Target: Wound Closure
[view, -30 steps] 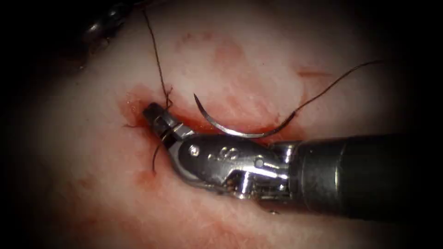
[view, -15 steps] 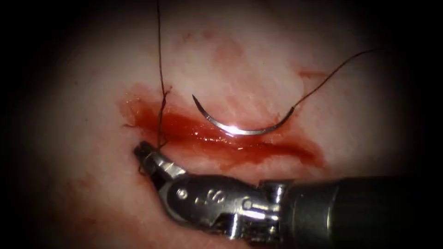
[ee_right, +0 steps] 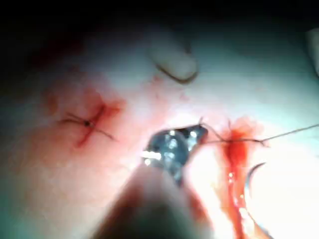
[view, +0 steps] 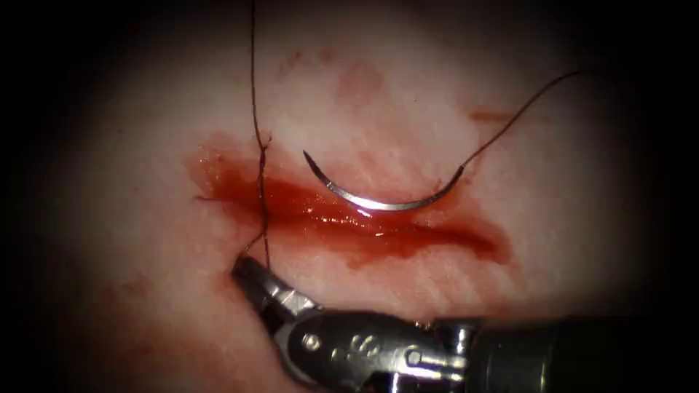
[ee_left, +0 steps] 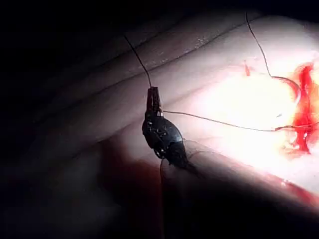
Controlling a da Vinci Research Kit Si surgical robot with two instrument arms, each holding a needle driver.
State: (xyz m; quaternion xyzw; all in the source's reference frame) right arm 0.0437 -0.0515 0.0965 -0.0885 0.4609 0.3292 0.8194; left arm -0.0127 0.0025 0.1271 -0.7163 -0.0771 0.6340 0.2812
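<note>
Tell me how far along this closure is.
Done: one thread pass crosses the cut near its left end. In hand: the right tool grips that thread below the cut, and the left tool holds thread too. The needle lies free on the tissue, not in it. Left: right of that crossing the cut is unstitched, wet with red fluid.

Tissue (view: 408, 94) pale pink-white, blotchy red stains. Cut (view: 364, 222) glossy deep red fluid. Needle (view: 378, 200) shiny silver. Thread (view: 255, 109) dark brown. Right tool (view: 251, 280) grey steel.
</note>
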